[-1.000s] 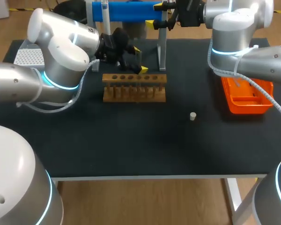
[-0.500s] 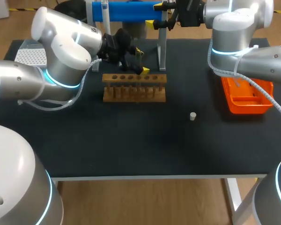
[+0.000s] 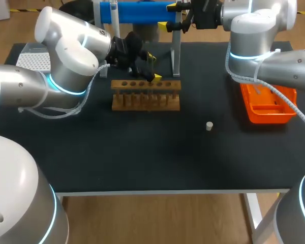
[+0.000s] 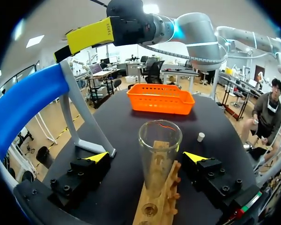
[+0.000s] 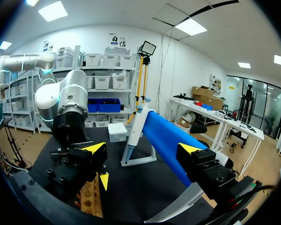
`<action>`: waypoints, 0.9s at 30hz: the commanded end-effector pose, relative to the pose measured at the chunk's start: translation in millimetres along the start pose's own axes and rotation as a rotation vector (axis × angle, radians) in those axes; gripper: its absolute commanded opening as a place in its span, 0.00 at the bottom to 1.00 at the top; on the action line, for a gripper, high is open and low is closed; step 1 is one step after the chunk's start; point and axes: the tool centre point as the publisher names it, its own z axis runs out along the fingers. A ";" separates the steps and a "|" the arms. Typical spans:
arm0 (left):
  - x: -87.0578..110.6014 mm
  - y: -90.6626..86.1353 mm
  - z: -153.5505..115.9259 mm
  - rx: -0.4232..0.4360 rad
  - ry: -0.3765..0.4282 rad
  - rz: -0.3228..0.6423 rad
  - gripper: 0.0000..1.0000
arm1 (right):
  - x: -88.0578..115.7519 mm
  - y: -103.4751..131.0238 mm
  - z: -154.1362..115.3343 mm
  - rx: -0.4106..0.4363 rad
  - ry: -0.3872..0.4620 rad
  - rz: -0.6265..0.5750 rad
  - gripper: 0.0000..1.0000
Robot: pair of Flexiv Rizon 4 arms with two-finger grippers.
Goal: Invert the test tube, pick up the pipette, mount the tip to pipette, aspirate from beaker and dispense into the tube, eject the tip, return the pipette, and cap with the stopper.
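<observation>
— How far along do I stand?
— Early, I judge; your test tube [image 4: 159, 154] stands mouth up in the wooden rack [image 4: 165, 204], between the fingers of the left gripper [image 4: 145, 157], so the inverting looks done; those fingers are spread wide, clear of the glass on both sides, and hold nothing.
— And the pipette?
— The pipette [image 5: 165, 143] rests on its stand, the stand's blue crossbar between the fingers of the right gripper [image 5: 142, 149]; they are spread apart and, as far as I can see, do not clamp it; so pick-up, tip, aspirating, dispensing, ejecting, return and capping are all left to you.
— The count?
— One tube; one rack; one pipette; one stopper [image 4: 201, 137] on the table ahead of the left fingers, apart from the tube; one orange basket [image 4: 161, 101] farther ahead; one tip box [image 3: 29, 62] well away from both pairs of fingers; two grippers; I cannot make out a beaker for certain.
</observation>
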 end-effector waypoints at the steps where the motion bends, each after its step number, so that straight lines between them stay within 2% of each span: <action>1: -2.9 -0.9 -2.1 -0.012 0.015 0.013 1.00 | 0.2 0.2 -0.9 0.001 0.000 0.000 1.00; 27: 0.7 -0.3 -4.9 -0.019 0.034 0.024 1.00 | 0.2 0.2 -0.9 0.001 0.000 0.000 1.00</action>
